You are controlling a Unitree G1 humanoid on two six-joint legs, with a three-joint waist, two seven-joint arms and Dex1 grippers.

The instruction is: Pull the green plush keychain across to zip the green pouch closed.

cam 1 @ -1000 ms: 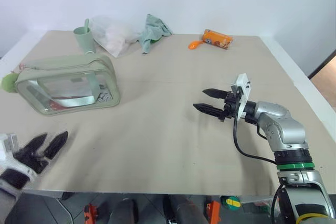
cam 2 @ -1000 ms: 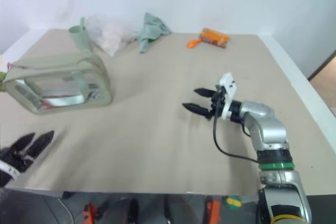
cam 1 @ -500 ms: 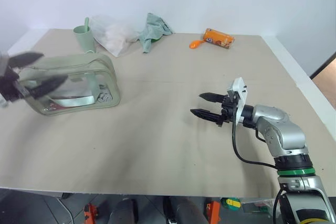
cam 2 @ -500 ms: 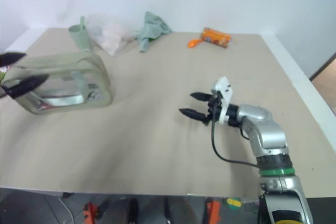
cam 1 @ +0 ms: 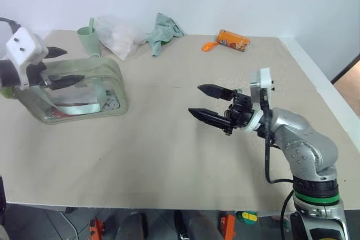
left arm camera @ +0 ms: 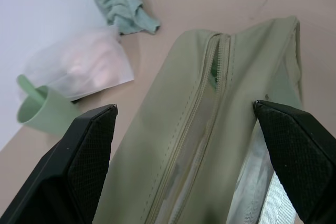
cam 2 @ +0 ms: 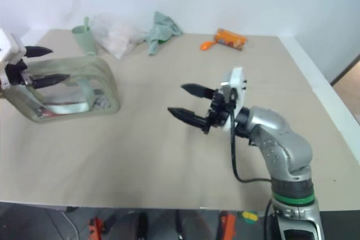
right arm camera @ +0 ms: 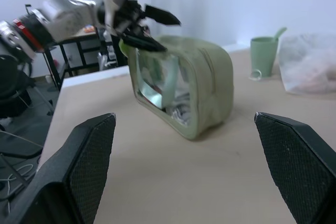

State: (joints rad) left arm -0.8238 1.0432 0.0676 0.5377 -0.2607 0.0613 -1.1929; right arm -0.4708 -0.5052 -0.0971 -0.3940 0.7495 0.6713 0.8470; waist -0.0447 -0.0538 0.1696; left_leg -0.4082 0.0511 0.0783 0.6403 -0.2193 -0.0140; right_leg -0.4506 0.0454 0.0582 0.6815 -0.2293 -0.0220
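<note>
At the far left of the table [cam 1: 169, 155], the left gripper [cam 1: 58, 67] is now seen raised over the near-left end of the green pouch [cam 1: 76, 91], whereas a second ago it was low at the near left edge, well short of the pouch; its two black fingers are spread wide and nothing is held between them. In the left wrist view the top zipper [left arm camera: 197, 119] is seen running away between those fingers, and it appears partly open, though how far cannot be judged. The green plush keychain [right arm camera: 124, 47] is glimpsed as a bright lime patch at the pouch's left end, just behind the left gripper's fingers, and it is not yet grasped. The pouch itself lies where it was, at the far left, near the pale green cup [cam 1: 89, 39], the clear bag [cam 1: 121, 36] and the crumpled cloth [cam 1: 163, 33]. Further right, the right gripper [cam 1: 211, 103] has been brought up and leftward above the middle of the table, pointing toward the pouch yet well apart from it, with its jaws likewise wide and empty. The change is judged as an approach: the keychain remains to be gripped, and the pouch probably to be steadied, before any pull is made.
</note>
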